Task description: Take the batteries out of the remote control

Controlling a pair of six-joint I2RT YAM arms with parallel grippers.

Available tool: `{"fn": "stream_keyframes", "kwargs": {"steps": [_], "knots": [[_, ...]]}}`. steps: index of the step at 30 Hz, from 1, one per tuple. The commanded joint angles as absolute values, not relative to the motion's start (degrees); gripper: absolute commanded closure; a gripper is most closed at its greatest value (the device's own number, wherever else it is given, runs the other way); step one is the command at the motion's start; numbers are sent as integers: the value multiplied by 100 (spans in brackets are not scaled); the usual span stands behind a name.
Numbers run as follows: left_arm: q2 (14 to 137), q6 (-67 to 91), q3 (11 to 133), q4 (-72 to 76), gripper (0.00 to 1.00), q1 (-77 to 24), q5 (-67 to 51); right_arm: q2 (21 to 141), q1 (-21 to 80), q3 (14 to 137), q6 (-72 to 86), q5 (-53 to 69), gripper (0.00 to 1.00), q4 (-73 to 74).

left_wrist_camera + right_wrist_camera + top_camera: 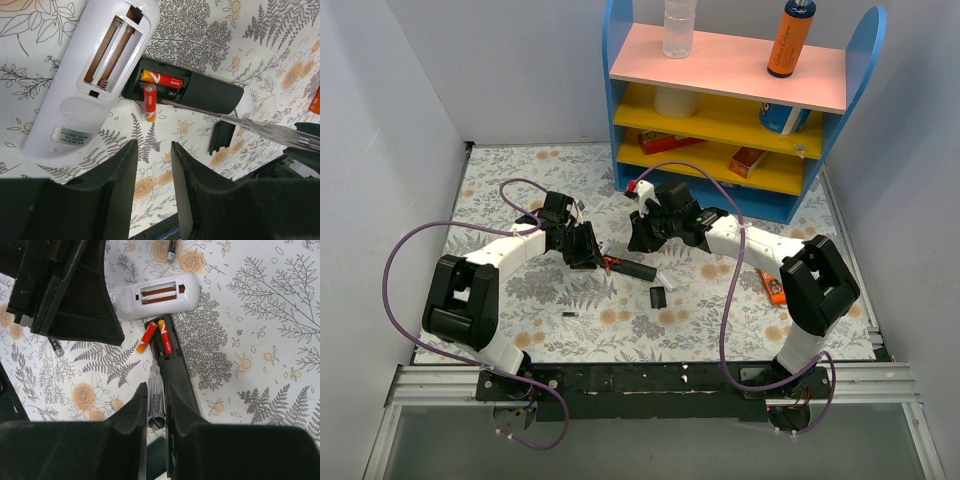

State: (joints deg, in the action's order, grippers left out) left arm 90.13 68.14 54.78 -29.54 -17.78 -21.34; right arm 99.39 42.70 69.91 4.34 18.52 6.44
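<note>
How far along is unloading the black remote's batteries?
Done: the cover is off, lying beside the remote, and one battery is tipped out over the bay's edge. In hand: the right pincer grips a screwdriver, tip at the bay; the left pincer hovers open, empty. Left: the second battery sits in the bay.

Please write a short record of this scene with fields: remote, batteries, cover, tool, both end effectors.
remote control: black, back up, opened
batteries: one inside, one tipped out over the edge
cover: lying loose beside the remote control
screwdriver: tip at the batteries
right end effector: shut on the screwdriver
left end effector: open, empty
</note>
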Motion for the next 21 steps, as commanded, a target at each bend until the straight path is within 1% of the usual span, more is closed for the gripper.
{"fn": "stream_keyframes", "kwargs": {"steps": [1, 10, 15, 21], "knots": [[8903, 6759, 5502, -2953, 67, -1767, -2022, 9563, 4245, 6908, 562, 2056, 99, 378], [8894, 6776, 5493, -2971, 67, -1767, -1942, 9440, 4254, 6741, 720, 2066, 99, 264], [8886, 6794, 5484, -2971, 67, -1767, -1881, 9378, 4271, 6697, 747, 1636, 99, 255], [8772, 6847, 5484, -2971, 67, -1767, -1723, 9369, 4368, 6671, 607, 1424, 99, 272]]}}
